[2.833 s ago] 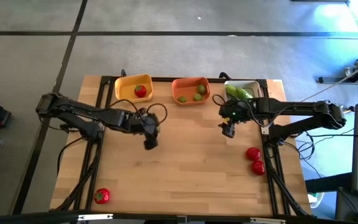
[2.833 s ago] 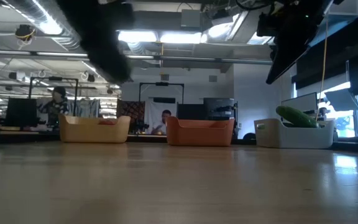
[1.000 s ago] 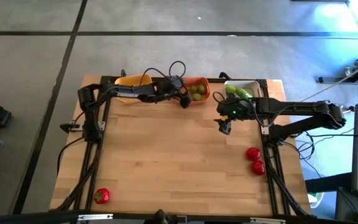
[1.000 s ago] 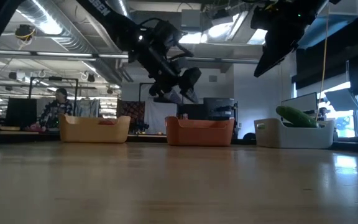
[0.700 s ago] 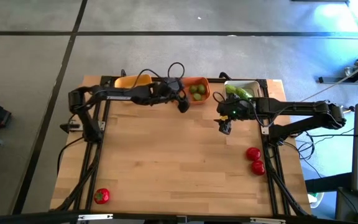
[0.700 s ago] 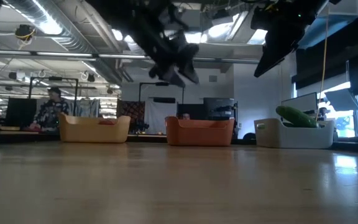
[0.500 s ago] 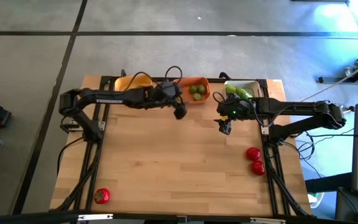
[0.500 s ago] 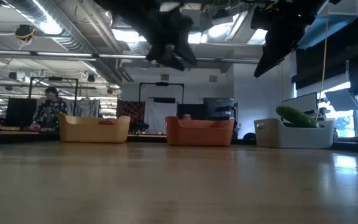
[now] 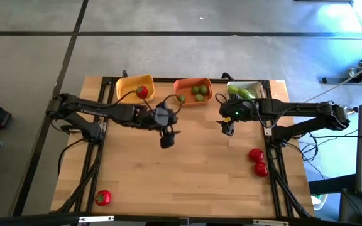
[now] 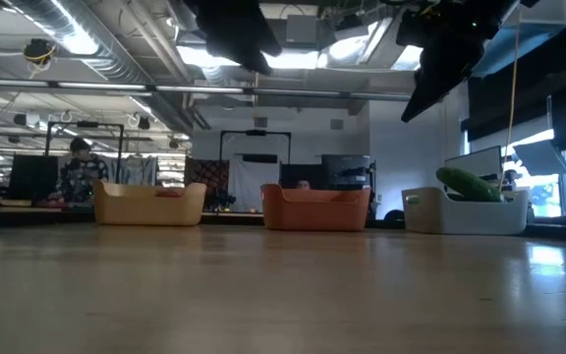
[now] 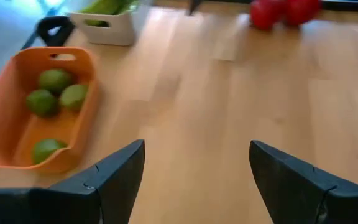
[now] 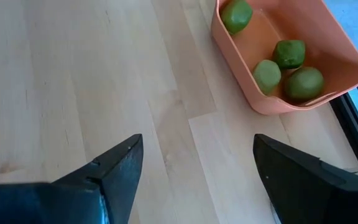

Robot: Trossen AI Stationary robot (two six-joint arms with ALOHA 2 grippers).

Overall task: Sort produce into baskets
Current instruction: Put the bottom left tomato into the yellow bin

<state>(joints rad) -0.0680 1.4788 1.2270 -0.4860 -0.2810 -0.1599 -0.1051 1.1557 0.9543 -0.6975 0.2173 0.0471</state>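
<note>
Now hung empty over mid-table, with remaining tomatoes on both sides.

Outward from left gripper (image 9: 167, 139), fingers spread and nothing between them: hovered just in front of orange basket (image 9: 193, 91) with four limes (image 9: 199, 91), near yellow basket (image 9: 134, 88) with one tomato (image 9: 142, 91). Found one loose tomato (image 9: 103, 198) far toward near-left corner, on this arm's side. From right gripper (image 9: 229, 129), also spread and empty, just before white basket (image 9: 246, 90) with cucumber (image 9: 240, 93): two tomatoes (image 9: 257, 161) nearer to it, at right edge.
</note>
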